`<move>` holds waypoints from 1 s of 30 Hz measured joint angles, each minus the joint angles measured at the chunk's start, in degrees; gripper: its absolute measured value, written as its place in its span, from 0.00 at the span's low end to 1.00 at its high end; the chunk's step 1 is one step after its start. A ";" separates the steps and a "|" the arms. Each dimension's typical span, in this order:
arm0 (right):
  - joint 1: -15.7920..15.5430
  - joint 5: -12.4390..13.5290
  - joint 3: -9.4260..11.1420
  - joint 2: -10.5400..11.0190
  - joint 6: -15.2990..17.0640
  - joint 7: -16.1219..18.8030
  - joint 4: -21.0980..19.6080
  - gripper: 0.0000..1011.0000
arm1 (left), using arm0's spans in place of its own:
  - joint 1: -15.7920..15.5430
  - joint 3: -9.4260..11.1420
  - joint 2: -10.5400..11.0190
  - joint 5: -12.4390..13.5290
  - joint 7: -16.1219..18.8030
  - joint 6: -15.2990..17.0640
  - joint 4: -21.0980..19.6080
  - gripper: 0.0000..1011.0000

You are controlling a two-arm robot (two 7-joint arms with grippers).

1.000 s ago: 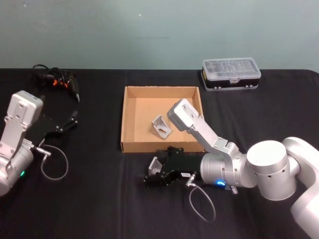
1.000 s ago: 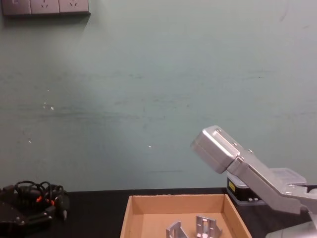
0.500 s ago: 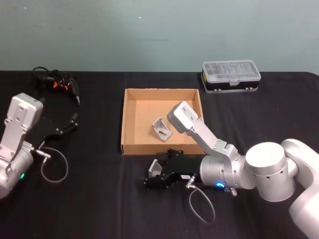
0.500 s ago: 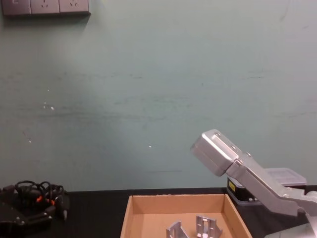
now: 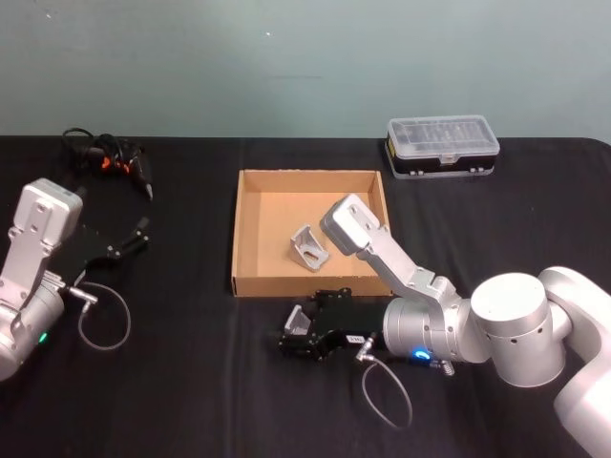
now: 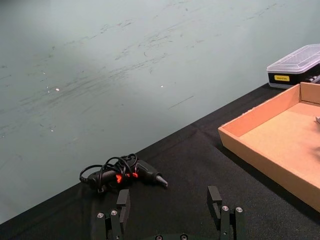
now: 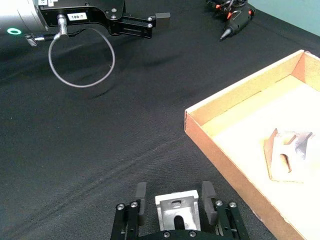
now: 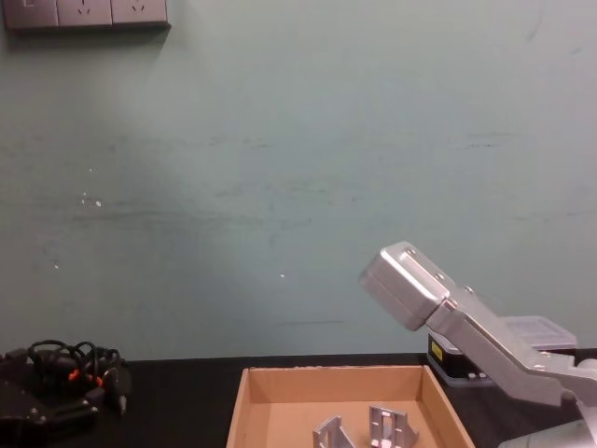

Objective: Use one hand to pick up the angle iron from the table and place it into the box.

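Right arm (image 5: pixel 387 256) sits a little lower than 1 s ago, and the right tool (image 5: pixel 294 335) has drawn in around the angle iron (image 5: pixel 301 321)

Head view
- Right tool low on the counter (image 5: pixel 191 372), just in front of the box (image 5: pixel 286 282), not touching its front wall
- Angle iron sits between the tool's two black fingers, outside the box
- Second angle iron (image 5: pixel 307 248) lies inside the box, near its middle
- Left tool (image 5: pixel 136 234) parked over the counter's left side, well apart from the box
- Count: 2 angle irons, 1 box, 1 plastic case (image 5: pixel 442 143) at rear right, 1 corded gun (image 5: pixel 107 158) at rear left

Left wrist view
- Left tool (image 6: pixel 168 205) released, fingers spread, nothing between them
- Corded gun (image 6: pixel 125 175) lies ahead on the counter (image 6: pixel 190 150); box (image 6: pixel 265 165) and plastic case (image 6: pixel 295 65) off to one side

Right wrist view
- Right tool (image 7: pixel 174 194) closing on the angle iron (image 7: pixel 176 212), one finger at each side; iron rests on the counter (image 7: pixel 75 150)
- Box (image 7: pixel 220 155) near wall is close by, with the second angle iron (image 7: pixel 287 150) on its floor
- Left tool (image 7: pixel 150 22) farther off

Chest view
- Right arm (image 8: pixel 466 322) slants above the box (image 8: pixel 336 385)
- Pale metal (image 8: pixel 387 427) shows on the box floor in two shapes; cannot tell whether one piece or two
- Plastic case (image 8: pixel 536 329) partly behind the arm
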 joint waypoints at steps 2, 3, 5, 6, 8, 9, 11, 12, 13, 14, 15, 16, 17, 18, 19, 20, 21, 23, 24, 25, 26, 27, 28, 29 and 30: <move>-0.01 0.01 0.01 0.01 0.00 -0.01 -0.02 0.64 | 0.00 0.00 0.00 0.00 0.00 0.00 0.00 1.00; -0.02 0.01 0.02 0.01 0.00 -0.02 -0.02 0.64 | 0.00 0.00 0.00 0.00 0.00 0.00 0.00 1.00; -0.02 0.01 0.03 0.03 0.00 -0.03 -0.03 0.57 | 0.00 0.00 0.00 0.00 0.00 0.00 0.00 1.00; -0.03 0.02 0.03 0.03 0.00 -0.04 -0.04 0.53 | 0.00 0.00 0.00 0.00 0.00 0.00 0.00 1.00; -0.03 0.02 0.04 0.04 0.00 -0.05 -0.05 0.48 | 0.00 0.00 0.00 0.00 0.00 0.00 0.00 1.00; -0.04 0.03 0.04 0.04 0.00 -0.05 -0.05 0.48 | 0.00 0.00 0.00 0.00 0.00 0.00 0.00 1.00; -0.05 0.04 0.04 0.04 0.00 -0.06 -0.07 0.45 | 0.00 0.00 0.00 0.00 0.00 0.00 0.00 1.00; -0.06 0.04 0.03 0.04 0.00 -0.07 -0.08 0.45 | 0.00 0.00 0.00 0.00 0.00 0.00 0.00 1.00; -0.06 0.04 0.03 0.04 0.00 -0.07 -0.08 0.45 | 0.00 0.00 0.00 0.00 0.00 0.00 0.00 1.00; -0.06 0.04 0.04 0.04 0.00 -0.07 -0.09 0.45 | 0.00 0.00 0.00 0.00 0.00 0.00 0.00 1.00; -0.07 0.04 0.03 0.04 0.00 -0.07 -0.10 0.45 | 0.00 0.00 0.00 0.00 0.00 0.00 0.00 1.00; -0.07 0.04 0.03 0.04 0.00 -0.08 -0.11 0.45 | 0.00 0.00 0.00 0.00 0.00 0.00 0.00 1.00; -0.07 0.04 0.04 0.04 0.00 -0.08 -0.11 0.45 | 0.00 0.00 0.00 0.00 0.00 0.00 0.00 1.00; -0.07 0.04 0.04 0.04 0.00 -0.09 -0.11 0.45 | 0.00 0.00 0.00 0.00 0.00 0.00 0.00 1.00; -0.13 0.04 0.03 0.10 -0.10 -0.09 -0.25 0.45 | 0.00 0.00 0.00 0.00 0.00 0.00 0.00 1.00; -0.32 0.08 0.16 0.35 -0.55 -0.06 -0.93 0.45 | 0.00 0.00 0.00 0.00 0.00 0.00 0.00 1.00; -0.41 0.13 0.28 0.47 -0.77 -0.06 -1.26 0.45 | 0.00 0.00 0.00 0.00 0.00 0.00 0.00 1.00; -0.63 0.39 0.89 0.89 -1.68 -0.06 -2.77 0.45 | 0.00 0.00 0.00 0.00 0.00 0.00 0.00 1.00; -0.64 0.45 1.08 0.99 -1.89 -0.06 -3.22 0.45 | 0.00 0.00 0.00 0.00 0.00 0.00 0.00 1.00; -0.63 0.54 1.32 1.10 -2.11 -0.07 -3.74 0.45 | 0.00 0.00 0.00 0.00 0.00 0.00 0.00 1.00; -0.61 0.65 1.51 1.21 -2.31 -0.08 -4.22 0.45 | 0.00 0.00 0.00 0.00 0.00 0.00 0.00 1.00; -0.50 0.83 1.86 1.35 -2.75 -0.12 -5.12 0.45 | 0.00 0.00 0.00 0.00 0.00 0.00 0.00 1.00; -0.39 0.91 2.05 1.36 -2.97 -0.18 -5.49 0.45 | 0.00 0.00 0.00 0.00 0.00 0.00 0.00 1.00; -0.09 1.13 2.50 1.30 -3.51 -0.36 -5.99 0.45 | 0.00 0.00 0.00 0.00 0.00 0.00 0.00 1.00; 0.06 1.23 2.69 1.19 -3.79 -0.54 -6.07 0.45 | 0.00 0.00 0.00 0.00 0.00 0.00 0.00 1.00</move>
